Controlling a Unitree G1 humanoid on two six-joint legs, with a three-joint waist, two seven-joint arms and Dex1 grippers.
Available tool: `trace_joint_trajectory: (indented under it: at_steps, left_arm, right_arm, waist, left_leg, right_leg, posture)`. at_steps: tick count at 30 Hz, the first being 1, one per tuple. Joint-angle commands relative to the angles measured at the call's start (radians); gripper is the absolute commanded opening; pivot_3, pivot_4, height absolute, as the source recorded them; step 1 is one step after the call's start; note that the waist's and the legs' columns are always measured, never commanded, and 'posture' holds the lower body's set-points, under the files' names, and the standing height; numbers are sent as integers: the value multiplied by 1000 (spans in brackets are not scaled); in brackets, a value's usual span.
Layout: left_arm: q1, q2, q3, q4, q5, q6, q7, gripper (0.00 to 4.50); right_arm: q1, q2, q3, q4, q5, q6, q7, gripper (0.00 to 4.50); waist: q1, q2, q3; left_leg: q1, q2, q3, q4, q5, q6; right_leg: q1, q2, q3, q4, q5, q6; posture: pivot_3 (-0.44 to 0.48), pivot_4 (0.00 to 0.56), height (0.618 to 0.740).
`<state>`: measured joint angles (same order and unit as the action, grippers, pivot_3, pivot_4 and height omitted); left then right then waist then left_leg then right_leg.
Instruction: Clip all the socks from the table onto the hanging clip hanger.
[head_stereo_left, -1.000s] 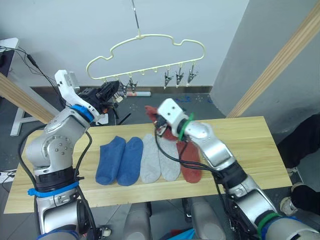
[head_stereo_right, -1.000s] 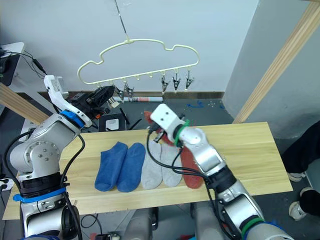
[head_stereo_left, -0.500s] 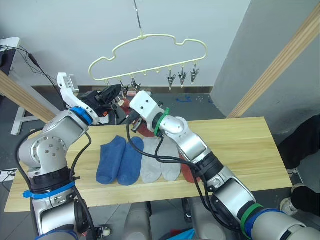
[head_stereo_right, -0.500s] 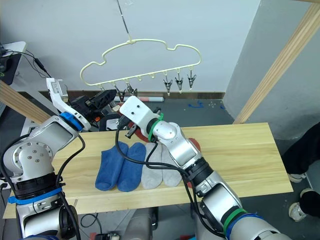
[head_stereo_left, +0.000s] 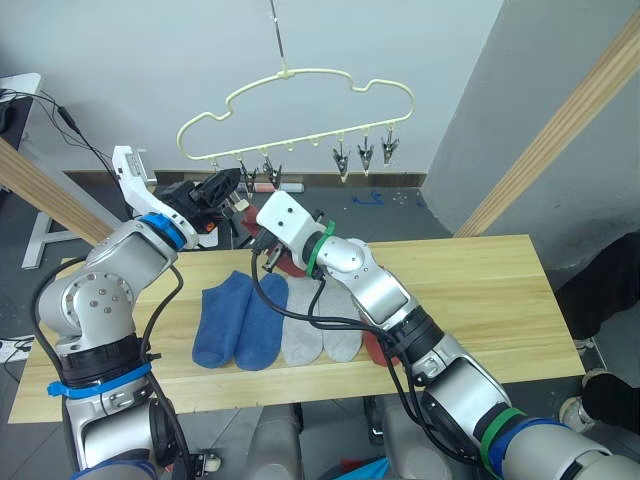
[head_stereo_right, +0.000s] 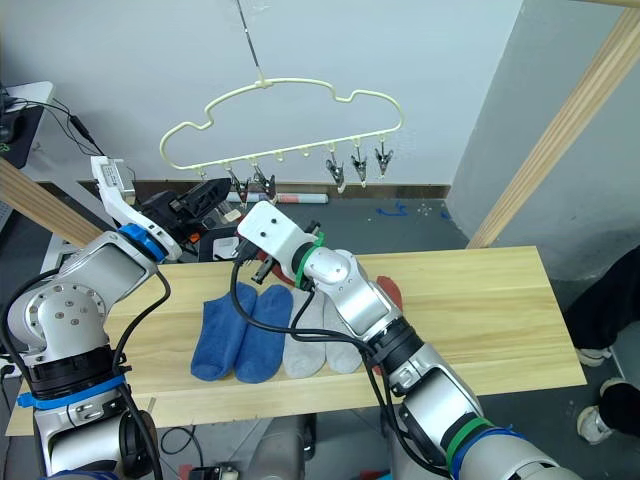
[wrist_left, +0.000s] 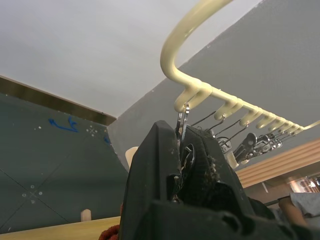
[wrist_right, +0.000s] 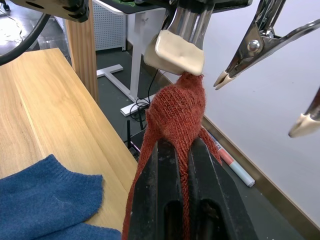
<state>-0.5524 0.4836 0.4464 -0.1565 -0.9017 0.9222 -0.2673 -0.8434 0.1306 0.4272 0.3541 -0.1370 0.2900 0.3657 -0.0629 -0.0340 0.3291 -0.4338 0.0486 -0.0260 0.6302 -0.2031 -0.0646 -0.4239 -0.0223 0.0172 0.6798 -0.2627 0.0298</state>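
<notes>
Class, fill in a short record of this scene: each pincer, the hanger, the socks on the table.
left pincer: shut on a clip of the clip hanger
right pincer: shut on a rust red sock, its tip at that clip's pads
table: two blue socks, two grey socks, one rust red sock

Rust sock (wrist_right: 176, 116) fuzzy knit; clips (wrist_right: 260, 35) shiny metal; table (wrist_right: 45, 120) grained wood.
</notes>
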Motion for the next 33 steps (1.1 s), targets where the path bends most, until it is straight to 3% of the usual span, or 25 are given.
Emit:
trace_joint_trajectory:
  at_steps: [1, 20, 21, 22, 28, 33]
  left_arm:
    - [4, 11, 20, -32, -16, -21, -3, 173]
    - [34, -14, 3, -61, -21, -22, 19, 173]
    - [35, -15, 6, -59, -24, -20, 23, 888]
    - [37, -15, 8, -58, -27, -18, 24, 1042]
    - [68, 1, 11, -89, -30, -11, 7, 2926]
    - [138, 62, 9, -138, -27, 3, -44, 2926]
  right_arm:
    - [-23, 68, -2, -34, 15, -25, -7, 0]
    - [-86, 122, -12, -28, 77, -41, -6, 0]
    - [-87, 121, -12, -27, 79, -41, -6, 0]
    - [-88, 121, -12, -27, 81, -41, -6, 0]
    - [-87, 116, -7, -26, 91, -39, -9, 0]
    - [-79, 110, -3, -32, 92, -32, -9, 0]
  waist:
    - [0, 0, 0]
    - [2, 0, 0]
    - [2, 0, 0]
    - [3, 0, 0]
    - [4, 0, 0]
    - [3, 0, 0]
  left_leg:
    - [0, 0, 0, 0, 0, 0]
    - [0, 0, 0, 0, 0, 0]
    - [0, 0, 0, 0, 0, 0]
    - [0, 0, 0, 0, 0, 0]
    - [0, 0, 0, 0, 0, 0]
    - [0, 0, 0, 0, 0, 0]
  right_leg:
    - [0, 0, 0, 0, 0, 0]
    - [0, 0, 0, 0, 0, 0]
    - [0, 0, 0, 0, 0, 0]
    - [0, 0, 0, 0, 0, 0]
    - [0, 0, 0, 0, 0, 0]
    - [0, 0, 0, 0, 0, 0]
  posture:
    - [-88, 293, 733]
    - [-78, 296, 733]
    - [-78, 296, 733]
    - [-78, 296, 733]
    - [-78, 296, 733]
    - [-82, 297, 733]
